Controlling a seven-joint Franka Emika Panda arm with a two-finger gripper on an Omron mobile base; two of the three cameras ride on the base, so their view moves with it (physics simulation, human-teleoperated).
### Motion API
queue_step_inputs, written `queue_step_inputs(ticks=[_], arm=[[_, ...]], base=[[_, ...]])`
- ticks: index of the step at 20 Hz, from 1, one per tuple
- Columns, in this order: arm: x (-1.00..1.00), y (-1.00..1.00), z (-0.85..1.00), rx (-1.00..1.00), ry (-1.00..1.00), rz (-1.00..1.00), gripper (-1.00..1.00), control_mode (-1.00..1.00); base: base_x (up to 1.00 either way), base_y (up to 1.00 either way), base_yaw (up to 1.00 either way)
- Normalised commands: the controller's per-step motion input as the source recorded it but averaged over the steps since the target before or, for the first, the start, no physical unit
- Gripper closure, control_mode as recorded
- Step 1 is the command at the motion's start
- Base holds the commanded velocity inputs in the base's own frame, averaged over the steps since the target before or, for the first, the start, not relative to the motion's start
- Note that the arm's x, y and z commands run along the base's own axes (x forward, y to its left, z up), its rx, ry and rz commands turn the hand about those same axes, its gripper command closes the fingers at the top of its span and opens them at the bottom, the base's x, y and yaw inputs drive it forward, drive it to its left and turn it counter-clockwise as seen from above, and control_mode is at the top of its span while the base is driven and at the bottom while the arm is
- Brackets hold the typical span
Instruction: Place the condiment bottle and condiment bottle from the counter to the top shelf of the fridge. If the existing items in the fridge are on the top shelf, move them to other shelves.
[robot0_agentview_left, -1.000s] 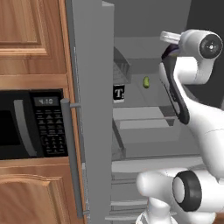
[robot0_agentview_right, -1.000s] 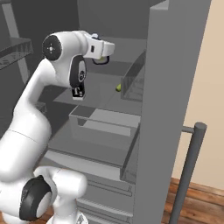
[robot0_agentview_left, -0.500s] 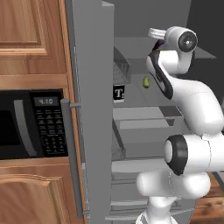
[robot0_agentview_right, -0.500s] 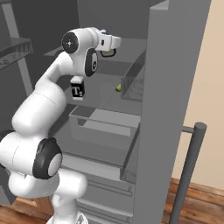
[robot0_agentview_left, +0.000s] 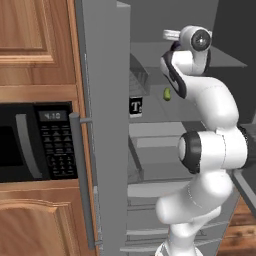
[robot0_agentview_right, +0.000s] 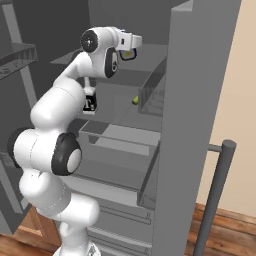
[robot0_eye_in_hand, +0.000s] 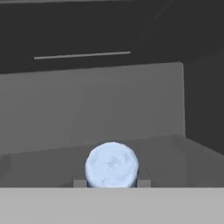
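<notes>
My gripper (robot0_agentview_right: 134, 46) is high inside the open fridge (robot0_agentview_left: 102, 125), level with the top shelf (robot0_agentview_right: 155, 52), and is shut on a condiment bottle (robot0_agentview_right: 128, 52) whose yellowish label shows under the hand. In the hand view the bottle's pale round end (robot0_eye_in_hand: 112, 165) sits between the fingers, facing the grey back wall. From the left, the hand (robot0_agentview_left: 170, 35) reaches in over the top shelf (robot0_agentview_left: 150, 50). One shelf lower stand the black "T" box (robot0_agentview_left: 136, 106) and the small olive-green fruit (robot0_agentview_left: 167, 94), also seen from the right as the box (robot0_agentview_right: 91, 104) and fruit (robot0_agentview_right: 135, 100). The counter is out of view.
A black microwave (robot0_agentview_left: 35, 140) sits in wooden cabinets left of the fridge. The open fridge door (robot0_agentview_right: 195, 125) carries wire racks (robot0_agentview_right: 152, 95) and a long bar handle (robot0_agentview_right: 215, 195). Translucent drawers (robot0_agentview_right: 120, 145) lie below the shelves. My own arm crosses in front of the interior.
The hand has moved a little up and further into the fridge with the bottle still gripped. The arm's elbow and lower links have swung in front of the shelves.
</notes>
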Motion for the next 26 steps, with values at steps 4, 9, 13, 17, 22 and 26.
queue_step_inputs(ticks=[4,9,13,17,22,26], arm=[[0.42,0.00,-0.15,-0.06,0.19,0.00,1.00,-1.00],[0.24,0.00,-0.14,-0.03,0.16,0.00,1.00,-1.00],[0.11,0.00,-0.11,-0.01,0.00,0.00,-1.00,-1.00],[0.09,0.00,-0.01,0.00,-0.01,0.00,-1.00,-1.00],[0.04,0.00,0.00,0.00,0.00,0.00,-1.00,-1.00],[-0.10,0.00,0.00,0.00,0.00,0.00,-1.00,-1.00]], base=[[0.00,0.00,0.00],[0.00,0.00,0.00],[0.00,0.00,0.00],[0.00,0.00,0.00],[0.00,0.00,0.00],[0.00,0.00,0.00]])
